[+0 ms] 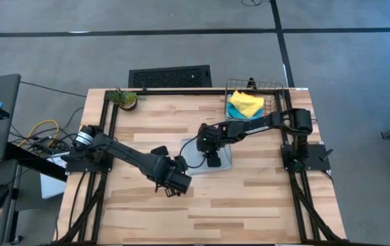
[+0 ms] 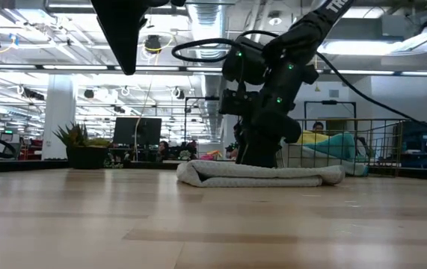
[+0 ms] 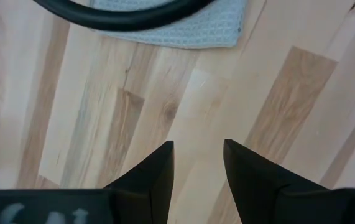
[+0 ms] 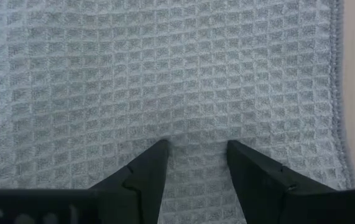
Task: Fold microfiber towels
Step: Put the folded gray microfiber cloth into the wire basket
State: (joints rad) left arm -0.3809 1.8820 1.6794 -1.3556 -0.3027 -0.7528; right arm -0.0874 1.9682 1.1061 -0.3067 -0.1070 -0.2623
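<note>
A pale grey waffle-weave towel (image 1: 191, 156) lies folded flat on the middle of the table; the low view (image 2: 258, 175) shows it in several layers. My right gripper (image 1: 213, 162) stands over it, pointing down, its fingers open on the towel's top (image 4: 197, 149). My left gripper (image 1: 179, 183) is open and empty (image 3: 199, 146), above bare wood just near-left of the towel, whose corner (image 3: 183, 28) shows ahead of it. A yellow towel (image 1: 246, 102) and a cyan towel (image 1: 234, 113) lie in the wire basket (image 1: 276, 87). My right gripper comes from above, pointing down, and its two spread fingertips (image 4: 158, 152) stand on the top layer of the folded towel, about mid-width (image 4: 196, 134). Nothing is pinched between them. The towel lies flat on the table.
The wire basket stands at the table's far right corner. A small potted plant (image 1: 125, 99) stands at the far left corner. A black cable (image 3: 121, 15) hangs over the towel between the arms. Bare wood lies across the near half of the table (image 1: 249, 205).
</note>
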